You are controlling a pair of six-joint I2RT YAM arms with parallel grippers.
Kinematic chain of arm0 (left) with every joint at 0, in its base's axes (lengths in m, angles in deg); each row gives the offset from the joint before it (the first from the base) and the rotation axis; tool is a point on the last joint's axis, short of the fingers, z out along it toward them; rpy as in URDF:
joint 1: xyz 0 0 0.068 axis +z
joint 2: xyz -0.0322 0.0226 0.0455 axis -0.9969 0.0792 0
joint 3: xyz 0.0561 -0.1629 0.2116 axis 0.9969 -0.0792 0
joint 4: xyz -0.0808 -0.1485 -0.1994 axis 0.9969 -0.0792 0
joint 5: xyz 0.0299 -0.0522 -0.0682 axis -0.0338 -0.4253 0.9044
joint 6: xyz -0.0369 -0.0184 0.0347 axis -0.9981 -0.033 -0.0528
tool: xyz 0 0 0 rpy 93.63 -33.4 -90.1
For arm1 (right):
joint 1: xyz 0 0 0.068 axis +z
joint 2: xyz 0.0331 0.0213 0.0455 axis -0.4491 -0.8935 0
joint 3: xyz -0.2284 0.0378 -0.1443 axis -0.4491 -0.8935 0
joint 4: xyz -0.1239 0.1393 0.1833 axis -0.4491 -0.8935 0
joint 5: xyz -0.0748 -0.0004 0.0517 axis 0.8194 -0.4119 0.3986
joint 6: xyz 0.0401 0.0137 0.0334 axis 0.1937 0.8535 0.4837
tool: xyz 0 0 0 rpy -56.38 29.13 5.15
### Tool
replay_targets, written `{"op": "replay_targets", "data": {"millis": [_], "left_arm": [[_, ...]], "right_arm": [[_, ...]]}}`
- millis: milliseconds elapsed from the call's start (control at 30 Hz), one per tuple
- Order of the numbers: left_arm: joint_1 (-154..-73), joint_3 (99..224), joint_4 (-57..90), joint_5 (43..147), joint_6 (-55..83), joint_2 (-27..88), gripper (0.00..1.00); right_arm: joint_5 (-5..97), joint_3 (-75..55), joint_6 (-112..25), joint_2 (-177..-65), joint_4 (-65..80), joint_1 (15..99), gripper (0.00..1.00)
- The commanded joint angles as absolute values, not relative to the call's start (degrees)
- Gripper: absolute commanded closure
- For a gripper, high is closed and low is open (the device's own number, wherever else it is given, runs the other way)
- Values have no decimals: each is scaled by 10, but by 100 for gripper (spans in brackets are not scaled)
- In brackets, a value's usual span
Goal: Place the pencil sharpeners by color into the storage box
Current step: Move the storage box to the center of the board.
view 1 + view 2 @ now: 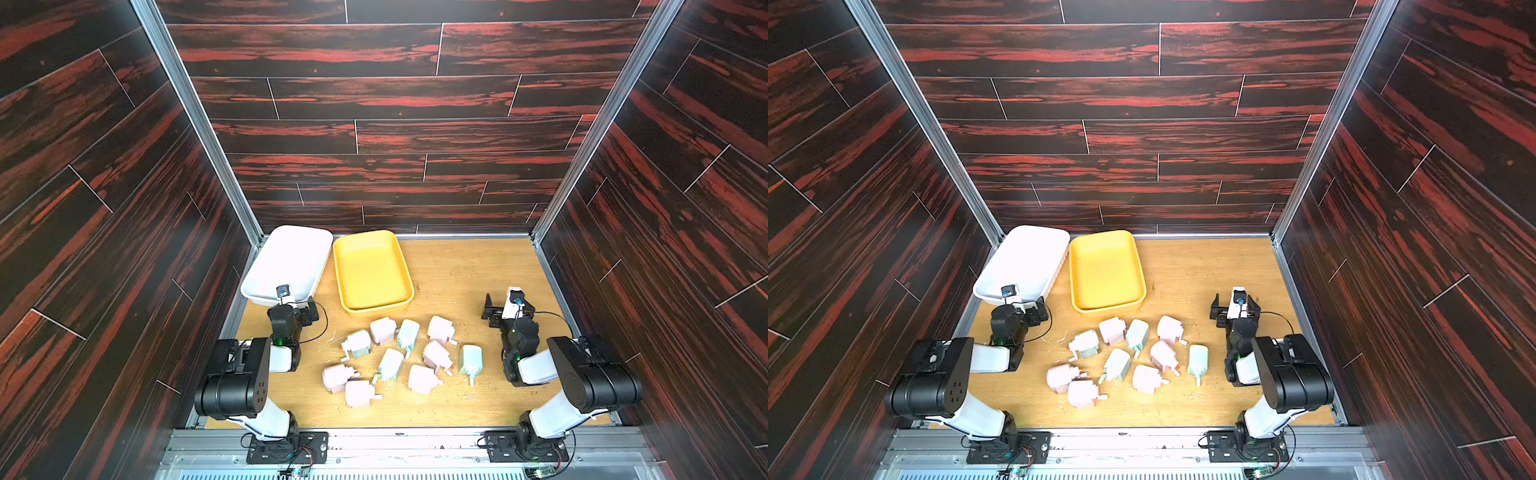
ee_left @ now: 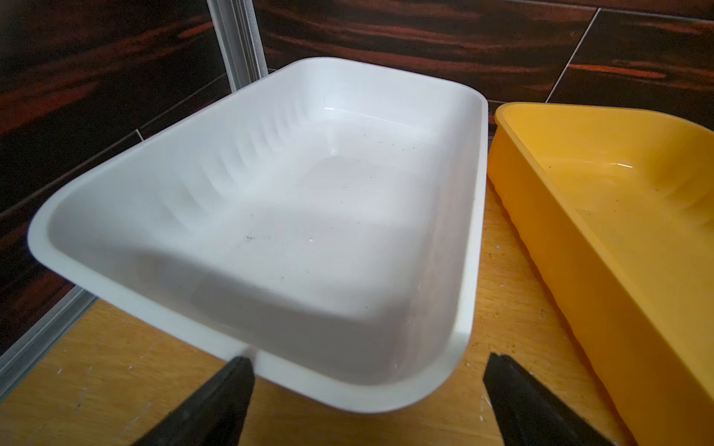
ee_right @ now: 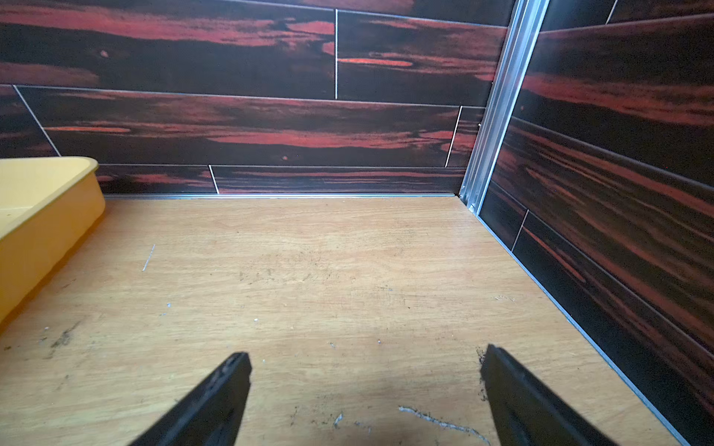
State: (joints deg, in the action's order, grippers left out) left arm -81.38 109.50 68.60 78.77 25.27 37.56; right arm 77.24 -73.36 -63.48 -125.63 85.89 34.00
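Sharpeners, ten of them, lie scattered in the lower middle of both top views on the wooden worktop (image 1: 457,266): six pale pink, such as one (image 1: 422,379), and four mint green, such as one (image 1: 471,359). They are tipped on their sides, crank stubs pointing different ways, some nearly touching, so none is sorted yet. Above the heap, left of centre, the white tray (image 1: 266,286) and yellow tray (image 1: 376,309) sit side by side, both empty, probably one per colour.

The left end effector (image 2: 367,370), fingers apart and empty, hangs just before the white tray's near rim. The right end effector (image 3: 365,367), also spread wide with nothing between its fingers, hovers over bare wood at the right of the heap. Both arms look parked clear of the heap, so the task seems not yet begun.
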Motion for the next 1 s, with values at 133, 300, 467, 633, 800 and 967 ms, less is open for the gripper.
{"op": "replay_targets", "data": {"millis": [133, 300, 467, 633, 800, 967], "left_arm": [[-812, 1106, 697, 784, 256, 376, 0], [-811, 1107, 696, 783, 256, 376, 0], [-811, 1107, 696, 782, 257, 376, 0], [-811, 1103, 703, 781, 256, 375, 0], [-811, 1085, 738, 778, 258, 376, 0], [-812, 1081, 745, 773, 256, 375, 0]], "right_arm": [[777, -727, -637, -1255, 861, 338, 2], [777, -727, -636, -1254, 861, 339, 2], [777, -727, -636, -1254, 861, 339, 2], [777, -727, -636, -1254, 862, 339, 2], [776, -728, -637, -1254, 863, 339, 2], [776, -729, -637, -1253, 865, 339, 2]]}}
